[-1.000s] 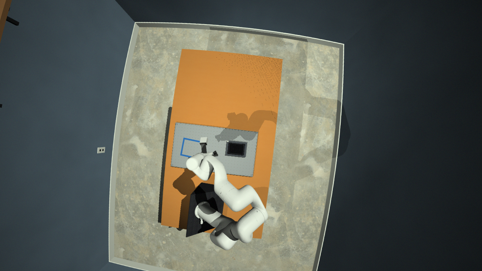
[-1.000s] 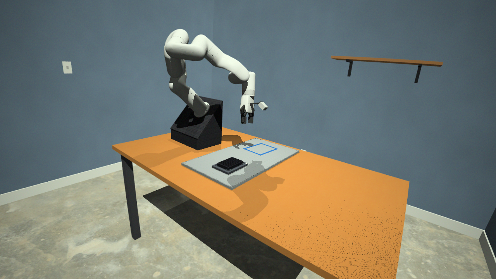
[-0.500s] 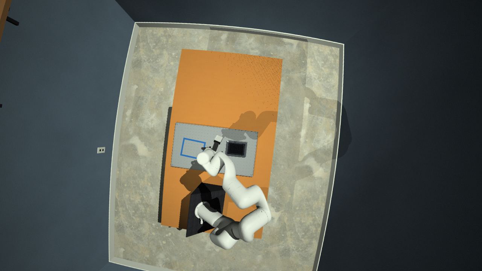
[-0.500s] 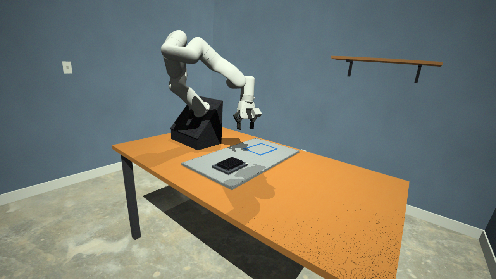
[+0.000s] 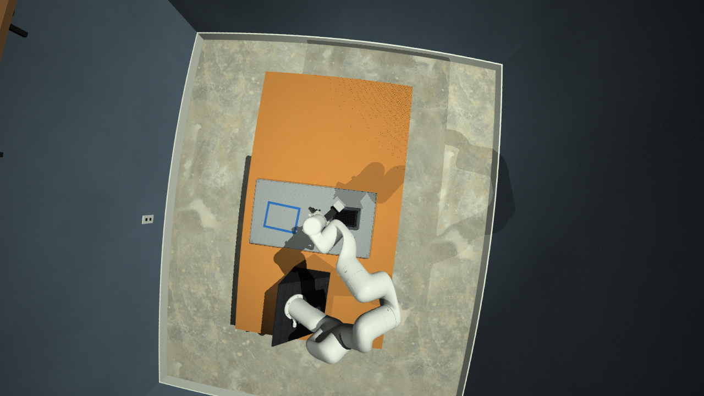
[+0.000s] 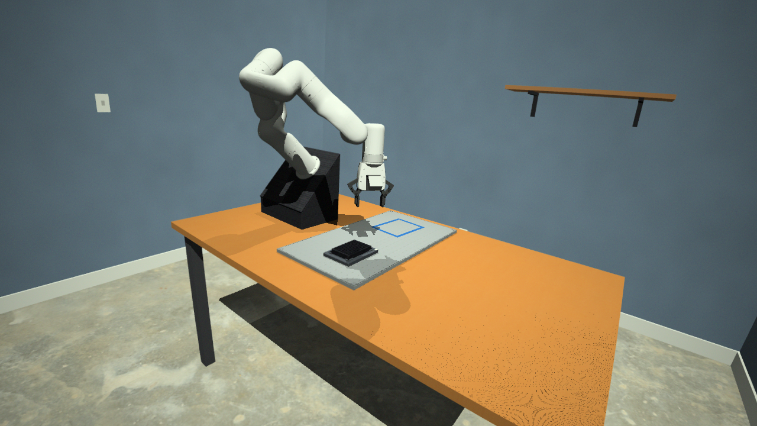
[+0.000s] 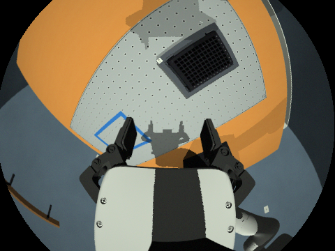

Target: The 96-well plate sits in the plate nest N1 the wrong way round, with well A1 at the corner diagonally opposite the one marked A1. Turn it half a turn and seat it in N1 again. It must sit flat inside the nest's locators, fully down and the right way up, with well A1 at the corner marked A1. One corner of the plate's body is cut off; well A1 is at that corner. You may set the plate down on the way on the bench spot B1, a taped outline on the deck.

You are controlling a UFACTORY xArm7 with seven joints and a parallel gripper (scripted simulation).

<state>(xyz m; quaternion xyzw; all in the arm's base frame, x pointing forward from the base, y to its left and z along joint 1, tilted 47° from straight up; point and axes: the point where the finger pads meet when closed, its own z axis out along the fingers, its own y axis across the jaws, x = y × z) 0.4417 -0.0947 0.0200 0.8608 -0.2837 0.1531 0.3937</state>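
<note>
On the orange surface (image 6: pixel 476 296) we see a grey deck (image 6: pixel 312 259). Going left to right in the exterior view, the plate (image 6: pixel 350 248) sits in its nest (image 6: pixel 332 257) near the deck's left end. Our pincer (image 6: pixel 369 200) hangs apart and empty above the deck's far edge. The blue outline (image 6: pixel 418 228) lies at the deck's right end.

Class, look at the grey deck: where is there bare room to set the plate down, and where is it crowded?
Free patches: inside the blue taped outline B1, and the deck strip between it and the nest. The wide orange table beyond the deck is bare too. Crowded: the nest N1, filled by the plate, and the table corner with the arm's black pedestal. The open gripper hangs above the deck.
</note>
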